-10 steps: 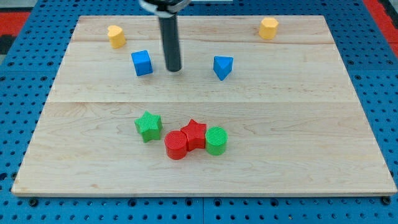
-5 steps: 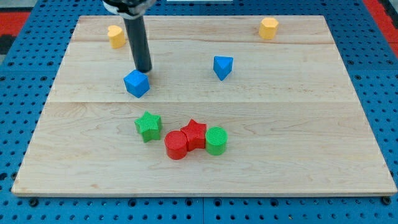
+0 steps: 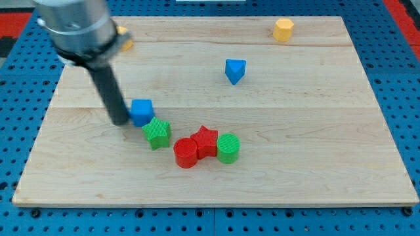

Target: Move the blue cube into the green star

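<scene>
The rod is seen coming down from the view's upper left, and my tip (image 3: 120, 121) is set on the desk (image 3: 315, 164) at the left side of the blue cube (image 3: 141, 111), touching it or very nearly so. No gripper is carried by this arm, so nothing is held or clamped; only the rod's end meets the block.

The blue cube is found just to the right of the tip, in the left half of the desk. Directly below it and slightly to the right lies the green star (image 3: 157, 133), with its upper edge touching the cube's lower edge or just short of it; which of the two cannot be told.

Further to the right of the star, a tight cluster is formed by a red cylinder (image 3: 186, 153), a red star (image 3: 206, 139) and a green cylinder (image 3: 228, 147), each touching its neighbour. A second blue block, wedge-like in shape (image 3: 235, 70), stands well apart in the upper middle. A yellow block (image 3: 283, 29) sits near the top right edge, and another yellow block (image 3: 124, 39) is largely hidden behind the arm's grey body at the top left.

The desk is a pale wooden board made of joined planks. It is laid on a blue perforated surface (image 3: 20, 131), and red is seen at the upper corners.
</scene>
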Robot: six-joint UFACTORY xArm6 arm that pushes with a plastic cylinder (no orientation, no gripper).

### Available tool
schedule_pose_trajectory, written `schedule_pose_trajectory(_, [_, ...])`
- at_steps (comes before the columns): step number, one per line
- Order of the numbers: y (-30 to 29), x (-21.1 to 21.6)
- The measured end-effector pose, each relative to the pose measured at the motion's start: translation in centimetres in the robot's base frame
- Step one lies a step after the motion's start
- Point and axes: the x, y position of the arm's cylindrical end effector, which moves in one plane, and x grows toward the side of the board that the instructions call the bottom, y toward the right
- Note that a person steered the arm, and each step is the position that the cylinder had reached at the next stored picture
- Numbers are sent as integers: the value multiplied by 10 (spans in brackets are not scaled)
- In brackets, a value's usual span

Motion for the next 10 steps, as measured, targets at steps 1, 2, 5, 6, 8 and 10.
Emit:
schedule_pose_trajectory(1, [9,-14])
schedule_pose_trajectory(2, [-40,-61])
schedule_pose_trajectory(5, [87,-48])
schedule_pose_trajectory(6, [178,-67])
schedule_pose_trajectory(8, [149,-152])
schedule_pose_trajectory(10, [139,-146])
